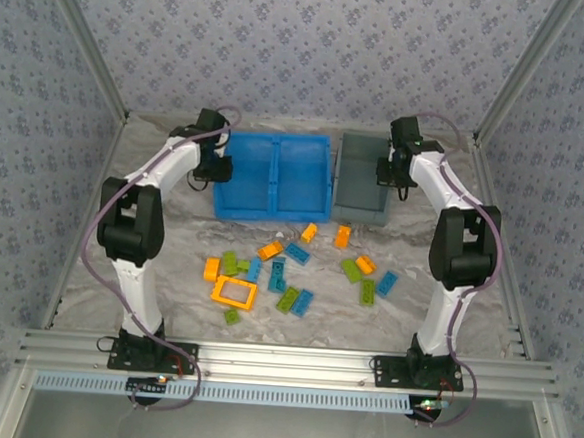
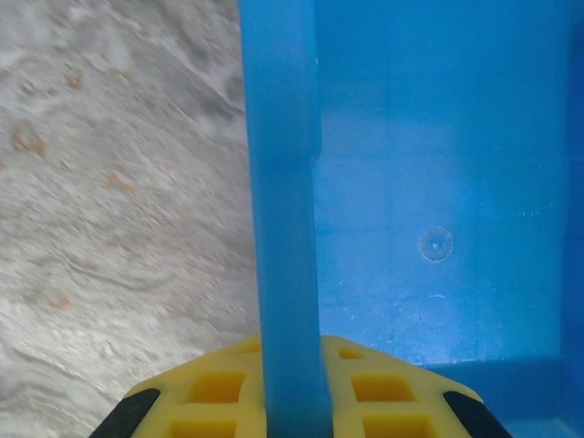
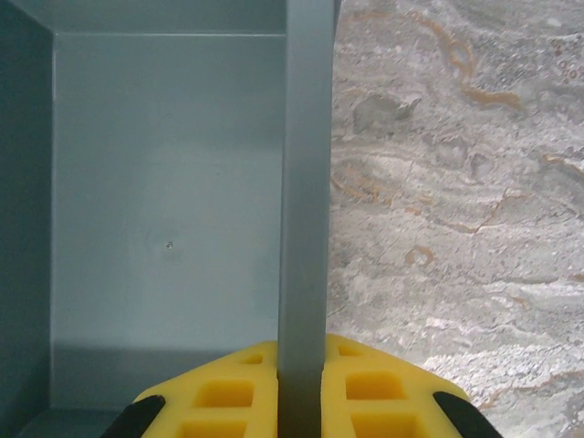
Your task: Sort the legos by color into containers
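The blue bin, with two compartments, and the grey bin stand side by side at the back of the table, both with nothing in them. My left gripper is shut on the blue bin's left wall, which runs between its yellow pads. My right gripper is shut on the grey bin's right wall, one pad inside and one outside. The legos lie scattered on the table in front of the bins, in orange, green and blue. Among them is an open orange frame.
The marbled tabletop is walled by patterned panels on the left, back and right. An aluminium rail with both arm bases runs along the near edge. Bare table lies left of the blue bin and right of the grey bin.
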Available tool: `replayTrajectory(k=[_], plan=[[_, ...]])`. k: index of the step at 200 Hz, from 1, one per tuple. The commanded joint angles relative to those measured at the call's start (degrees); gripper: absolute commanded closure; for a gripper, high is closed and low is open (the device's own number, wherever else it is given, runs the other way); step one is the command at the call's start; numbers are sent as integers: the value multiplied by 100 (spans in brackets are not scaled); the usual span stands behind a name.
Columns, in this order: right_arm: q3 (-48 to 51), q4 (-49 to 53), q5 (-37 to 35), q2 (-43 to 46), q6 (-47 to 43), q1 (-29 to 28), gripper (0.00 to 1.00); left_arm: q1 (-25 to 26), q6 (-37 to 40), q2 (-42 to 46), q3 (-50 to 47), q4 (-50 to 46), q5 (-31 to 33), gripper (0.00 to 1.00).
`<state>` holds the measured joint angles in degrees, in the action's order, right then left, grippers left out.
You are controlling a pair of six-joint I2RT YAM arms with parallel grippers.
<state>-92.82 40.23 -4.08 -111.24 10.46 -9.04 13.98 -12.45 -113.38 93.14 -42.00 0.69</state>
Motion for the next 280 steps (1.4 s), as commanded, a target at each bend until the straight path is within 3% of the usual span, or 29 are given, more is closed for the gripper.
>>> replayTrajectory(k=[1,34,60,150,221,280], plan=[[365,275,126,293,-93,-169,86,86,-80,514,-498,229,-201,100],[962,204,119,758,32,-262,87,106,-175,940,-1172,529,-177,100],[1266,30,157,922,140,-237,87,92,-261,892,-1125,523,-24,100],[202,279,398,120,-182,-165,87,-164,5,-169,648,-210,159,100],[106,379,433,-36,-554,147,88,-290,405,-101,504,-166,51,100],[32,367,401,-136,-365,-202,87,-143,331,-206,514,-77,-152,100]])
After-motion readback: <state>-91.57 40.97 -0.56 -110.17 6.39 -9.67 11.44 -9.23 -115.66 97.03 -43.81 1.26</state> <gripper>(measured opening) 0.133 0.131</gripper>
